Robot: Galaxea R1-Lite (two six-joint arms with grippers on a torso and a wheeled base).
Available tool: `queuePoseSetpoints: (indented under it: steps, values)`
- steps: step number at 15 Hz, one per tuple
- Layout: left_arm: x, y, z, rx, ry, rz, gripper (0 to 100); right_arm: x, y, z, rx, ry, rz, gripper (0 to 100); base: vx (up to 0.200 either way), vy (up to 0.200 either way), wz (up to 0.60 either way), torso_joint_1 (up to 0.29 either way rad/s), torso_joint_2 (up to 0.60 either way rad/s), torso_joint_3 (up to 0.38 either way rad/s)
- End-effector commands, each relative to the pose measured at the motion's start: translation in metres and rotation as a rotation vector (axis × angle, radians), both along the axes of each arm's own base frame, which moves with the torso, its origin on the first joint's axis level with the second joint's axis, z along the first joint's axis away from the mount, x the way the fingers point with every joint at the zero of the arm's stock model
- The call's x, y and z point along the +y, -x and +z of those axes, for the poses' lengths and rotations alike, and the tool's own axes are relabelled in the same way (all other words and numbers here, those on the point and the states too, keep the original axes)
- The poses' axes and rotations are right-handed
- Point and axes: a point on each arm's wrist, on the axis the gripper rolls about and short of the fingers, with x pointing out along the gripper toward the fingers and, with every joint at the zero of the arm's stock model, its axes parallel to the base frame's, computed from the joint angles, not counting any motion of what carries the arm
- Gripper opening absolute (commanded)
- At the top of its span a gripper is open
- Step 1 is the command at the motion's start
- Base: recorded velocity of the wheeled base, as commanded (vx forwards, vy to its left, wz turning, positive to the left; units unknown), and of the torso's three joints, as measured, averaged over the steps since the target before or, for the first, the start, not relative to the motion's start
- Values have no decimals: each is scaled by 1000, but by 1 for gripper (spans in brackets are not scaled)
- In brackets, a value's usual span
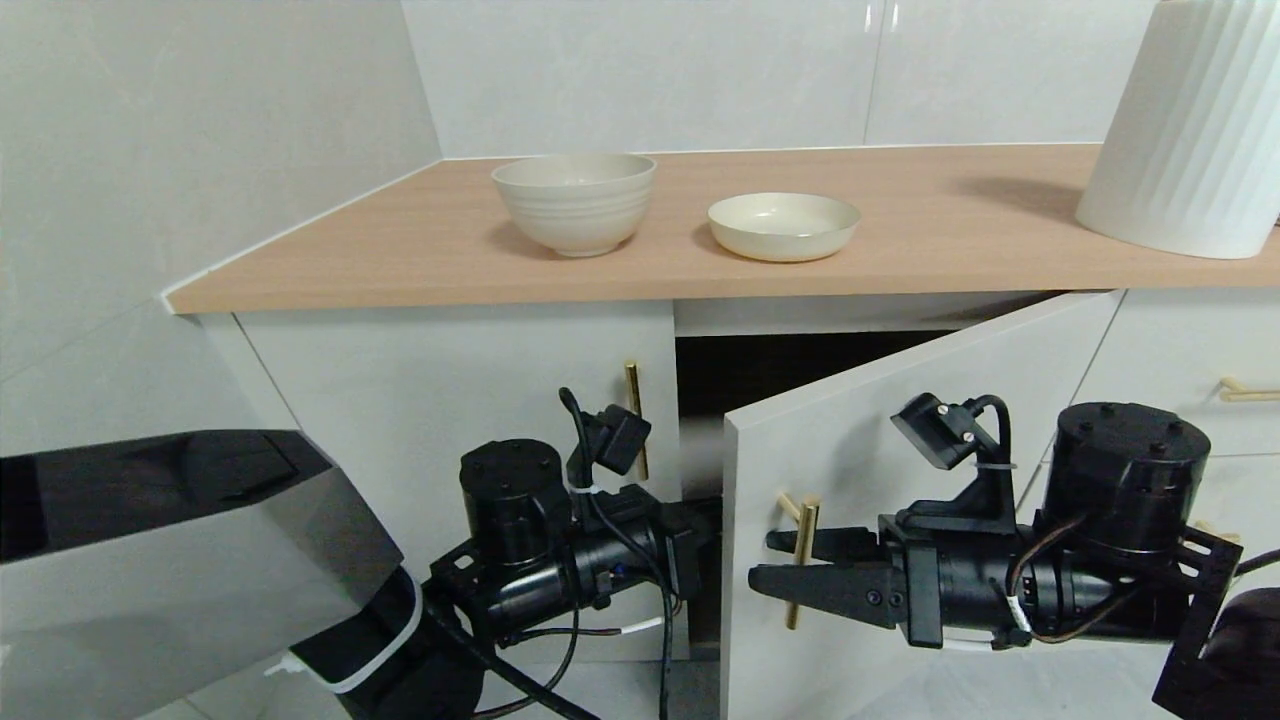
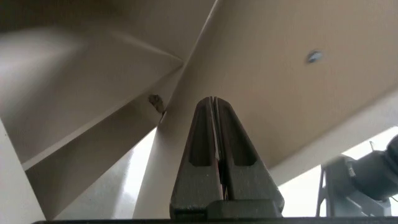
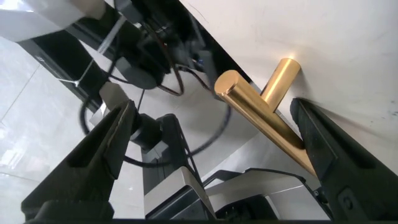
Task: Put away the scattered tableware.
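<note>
Your right pincer (image 1: 765, 562) stands released, with the upright brass handle (image 1: 805, 518) of the half-open cabinet door (image 1: 900, 400) between its fingers; the bar's long axis runs up and down across the gap, not yet clamped. Your left pincer (image 2: 213, 106) is clenched on nothing, its tip poked into the opening beside the door's free edge. The bowl (image 1: 574, 200) and shallow dish (image 1: 784, 225) sit on the countertop (image 1: 400, 265), well above and beyond both pincers, the bowl over the left one and the dish nearer the right.
</note>
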Motion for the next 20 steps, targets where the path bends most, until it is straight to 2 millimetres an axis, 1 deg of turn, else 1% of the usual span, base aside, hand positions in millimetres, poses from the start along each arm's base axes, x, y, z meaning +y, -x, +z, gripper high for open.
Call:
queuePoseSetpoints:
  steps: [1, 4, 5, 8, 10, 13, 14, 15, 16, 17, 18, 20]
  values:
    - [-5, -2, -9, 10, -14, -6, 0, 0, -1, -2, 4, 6, -7, 100, 0, 0, 0, 0, 0, 0]
    - [-6, -3, -10, -13, -26, 23, 0, -3, 0, -4, 4, 16, -30, 100, 0, 0, 0, 0, 0, 0]
    - [-8, 0, -7, -24, -26, 17, 0, -3, -1, -6, -28, 31, -56, 100, 0, 0, 0, 0, 0, 0]
    - [-15, 6, -5, -36, -27, -9, 0, -9, -10, -16, -85, 84, -142, 100, 0, 0, 0, 0, 0, 0]
    - [-18, 9, -6, -60, -40, -12, 0, -22, -11, -14, -93, 87, -190, 100, 0, 0, 0, 0, 0, 0]
    - [-20, 11, -4, -63, -37, -18, 0, -43, 1, -1, -141, 69, -240, 100, 0, 0, 0, 0, 0, 0]
    - [-20, 11, -4, -63, -37, -20, 0, -47, 6, -1, -170, 81, -238, 100, 0, 0, 0, 0, 0, 0]
    - [-21, 13, -4, -63, -36, -24, 0, -52, 16, -10, -257, 151, -240, 100, 0, 0, 0, 0, 0, 0]
    - [-21, 13, -3, -63, -36, -26, 0, -52, 19, -15, -300, 199, -259, 100, 0, 0, 0, 0, 0, 0]
    - [-21, 14, -2, -66, -34, -26, 0, -46, 27, -17, -345, 263, -338, 100, 0, 0, 0, 0, 0, 0]
    - [-21, 14, -2, -66, -34, -26, 0, -44, 36, -12, -369, 271, -396, 100, 0, 0, 0, 0, 0, 0]
    - [-21, 15, -2, -65, -35, -29, 0, -46, 46, -2, -376, 252, -397, 100, 0, 0, 0, 0, 0, 0]
